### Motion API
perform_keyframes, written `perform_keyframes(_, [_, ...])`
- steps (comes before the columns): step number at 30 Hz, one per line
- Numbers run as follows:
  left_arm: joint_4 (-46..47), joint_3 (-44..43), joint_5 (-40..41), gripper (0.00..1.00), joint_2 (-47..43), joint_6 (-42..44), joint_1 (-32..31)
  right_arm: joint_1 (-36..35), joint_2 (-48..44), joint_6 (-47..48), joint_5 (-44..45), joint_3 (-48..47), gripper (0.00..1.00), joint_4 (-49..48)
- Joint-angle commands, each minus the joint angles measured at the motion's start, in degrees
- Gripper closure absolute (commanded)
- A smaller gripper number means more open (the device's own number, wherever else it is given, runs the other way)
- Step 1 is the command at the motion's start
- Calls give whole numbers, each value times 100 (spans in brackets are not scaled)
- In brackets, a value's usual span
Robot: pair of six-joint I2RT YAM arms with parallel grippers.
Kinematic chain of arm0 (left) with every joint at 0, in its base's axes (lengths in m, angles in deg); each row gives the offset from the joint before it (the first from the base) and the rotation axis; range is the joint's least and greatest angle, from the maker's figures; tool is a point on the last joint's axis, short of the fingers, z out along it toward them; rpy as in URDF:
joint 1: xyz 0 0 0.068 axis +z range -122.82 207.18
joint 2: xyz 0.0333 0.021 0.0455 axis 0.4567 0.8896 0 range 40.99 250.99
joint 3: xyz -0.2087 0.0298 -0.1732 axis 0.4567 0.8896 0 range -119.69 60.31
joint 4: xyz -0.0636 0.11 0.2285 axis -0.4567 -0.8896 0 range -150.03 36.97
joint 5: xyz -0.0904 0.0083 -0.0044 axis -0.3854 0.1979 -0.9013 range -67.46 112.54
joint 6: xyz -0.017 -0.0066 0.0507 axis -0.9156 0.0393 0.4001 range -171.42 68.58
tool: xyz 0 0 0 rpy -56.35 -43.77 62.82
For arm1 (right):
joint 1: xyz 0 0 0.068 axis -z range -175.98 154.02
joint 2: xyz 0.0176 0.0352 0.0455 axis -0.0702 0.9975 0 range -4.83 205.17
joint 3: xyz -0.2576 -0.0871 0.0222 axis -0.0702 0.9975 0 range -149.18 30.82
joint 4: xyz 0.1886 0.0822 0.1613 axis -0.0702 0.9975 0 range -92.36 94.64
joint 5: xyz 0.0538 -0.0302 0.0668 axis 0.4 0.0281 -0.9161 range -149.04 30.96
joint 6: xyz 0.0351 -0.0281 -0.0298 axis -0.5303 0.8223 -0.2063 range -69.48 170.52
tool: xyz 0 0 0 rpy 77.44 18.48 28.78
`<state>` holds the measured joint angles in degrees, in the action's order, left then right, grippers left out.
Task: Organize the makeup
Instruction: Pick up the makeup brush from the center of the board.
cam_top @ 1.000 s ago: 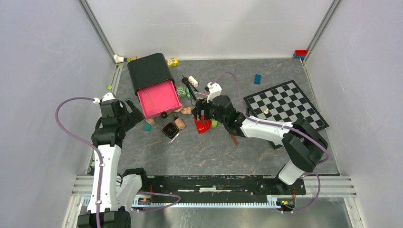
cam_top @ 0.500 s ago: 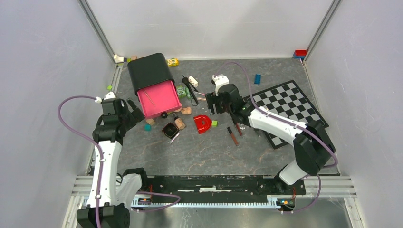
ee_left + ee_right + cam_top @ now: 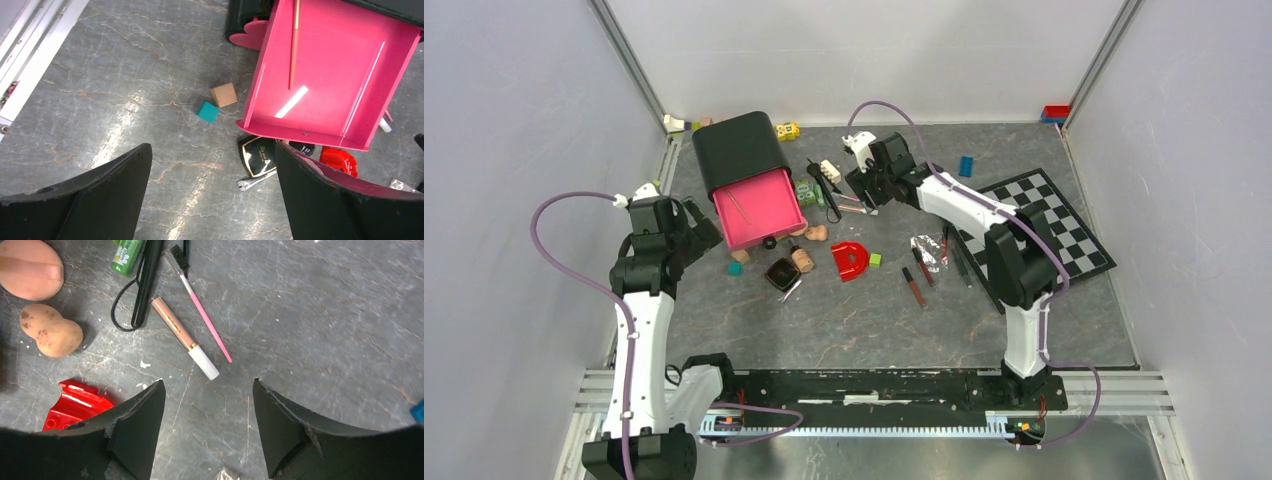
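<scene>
Just in front of the pink drawer point(image 3: 330, 75) lies the black compact point(image 3: 257, 155); left pincer point(image 3: 212, 152) and right pincer point(image 3: 207, 387) gape empty.

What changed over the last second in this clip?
The right gripper swung from the red D-shaped piece toward the far side and now hangs open over the white-capped tube and pink brush, holding nothing. The left gripper, open, barely shifted. The pink drawer, compact and sponges stayed put.
</scene>
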<state>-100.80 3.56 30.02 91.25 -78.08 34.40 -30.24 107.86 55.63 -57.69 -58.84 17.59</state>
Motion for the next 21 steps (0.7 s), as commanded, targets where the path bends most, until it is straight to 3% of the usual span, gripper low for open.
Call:
perform_keyframes(1, [-127, 4, 417, 1, -111, 291, -28, 72, 419, 369, -662, -705, 31, 77])
perform_keyframes(9, [92, 191, 450, 0, -114, 275, -28, 95, 1203, -725, -1085, -1396, 46, -675])
perform_keyframes(21, [154, 243, 401, 0, -157, 257, -28, 86, 1928, -1731, -1410, -1797, 57, -1645])
